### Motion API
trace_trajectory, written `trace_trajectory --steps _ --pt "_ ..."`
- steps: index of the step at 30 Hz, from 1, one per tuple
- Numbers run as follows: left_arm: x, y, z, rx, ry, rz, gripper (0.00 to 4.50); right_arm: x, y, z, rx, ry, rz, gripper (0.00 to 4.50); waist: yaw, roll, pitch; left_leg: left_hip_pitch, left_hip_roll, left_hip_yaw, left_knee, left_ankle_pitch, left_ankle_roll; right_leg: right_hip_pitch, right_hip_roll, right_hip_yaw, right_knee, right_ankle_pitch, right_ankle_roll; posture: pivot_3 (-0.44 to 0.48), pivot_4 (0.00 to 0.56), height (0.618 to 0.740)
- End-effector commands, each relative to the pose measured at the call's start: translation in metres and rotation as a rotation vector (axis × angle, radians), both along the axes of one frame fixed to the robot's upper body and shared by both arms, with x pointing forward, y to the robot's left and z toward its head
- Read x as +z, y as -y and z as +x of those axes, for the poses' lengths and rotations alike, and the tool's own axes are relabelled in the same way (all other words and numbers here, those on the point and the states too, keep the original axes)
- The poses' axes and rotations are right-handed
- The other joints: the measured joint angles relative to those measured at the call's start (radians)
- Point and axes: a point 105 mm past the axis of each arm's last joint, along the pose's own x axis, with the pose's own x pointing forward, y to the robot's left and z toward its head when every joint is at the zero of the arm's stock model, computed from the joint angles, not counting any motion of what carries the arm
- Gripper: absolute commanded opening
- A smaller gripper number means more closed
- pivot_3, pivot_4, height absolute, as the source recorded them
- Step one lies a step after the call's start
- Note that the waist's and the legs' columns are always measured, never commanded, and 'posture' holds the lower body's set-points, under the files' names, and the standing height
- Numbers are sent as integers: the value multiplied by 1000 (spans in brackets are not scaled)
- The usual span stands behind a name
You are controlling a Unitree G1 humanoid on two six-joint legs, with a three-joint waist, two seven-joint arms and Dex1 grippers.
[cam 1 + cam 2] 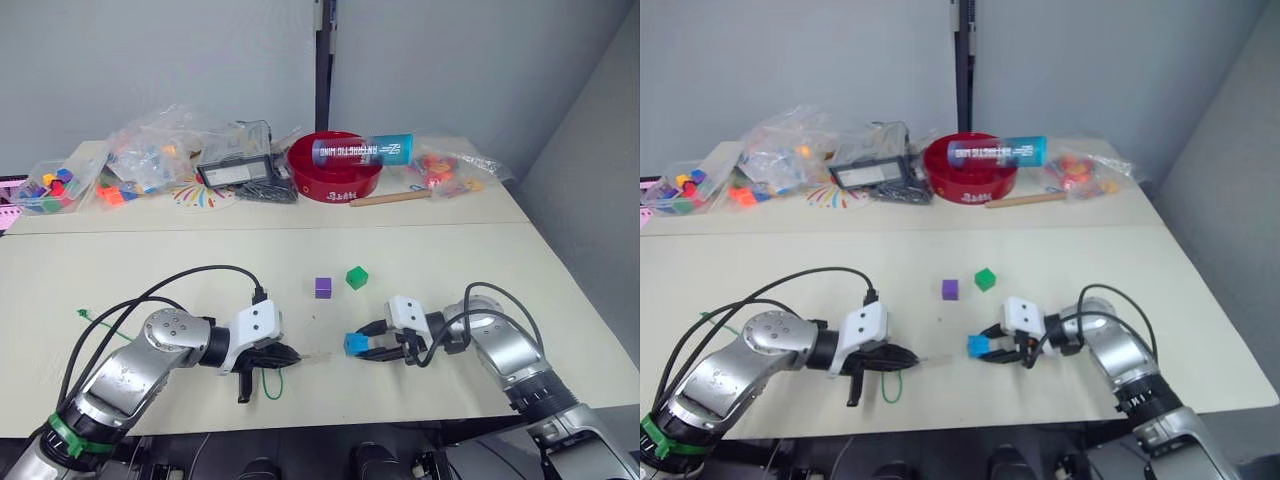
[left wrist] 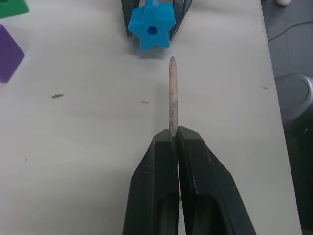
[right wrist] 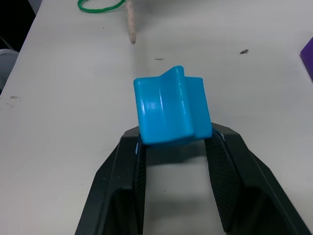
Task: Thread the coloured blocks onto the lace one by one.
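Blue plastic, rigid and light, the block sat pinched in the right gripper above the table, bore facing the lace's stiff tip, clamped by the left gripper.

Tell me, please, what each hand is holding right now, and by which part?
The left hand pinches the lace at the base of its stiff pale tip. The right hand clamps the light blue block by two opposite sides.
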Motion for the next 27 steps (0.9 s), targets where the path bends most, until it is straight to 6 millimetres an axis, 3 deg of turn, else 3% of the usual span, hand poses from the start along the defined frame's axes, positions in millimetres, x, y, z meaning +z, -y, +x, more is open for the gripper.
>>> trace_trajectory --steps 1,10,27 --pt "3 4 8 -18 52 21 0 9 -6 -2 -16 31 23 1253 4 0 0 0 0 0 0 0 0 0 0 0 0 0 0 0 150 740" --pt "6 11 17 -26 86 72 0 0 -5 1 -63 89 -138 1253 10 0 0 0 0 0 2 0 0 0 0 0 1 0 0 0 150 740" --pt "5 20 19 -37 92 84 0 5 -12 -3 -80 120 -199 1253 12 0 0 0 0 0 7 0 0 2 1 0 2 1 1 0 150 740"
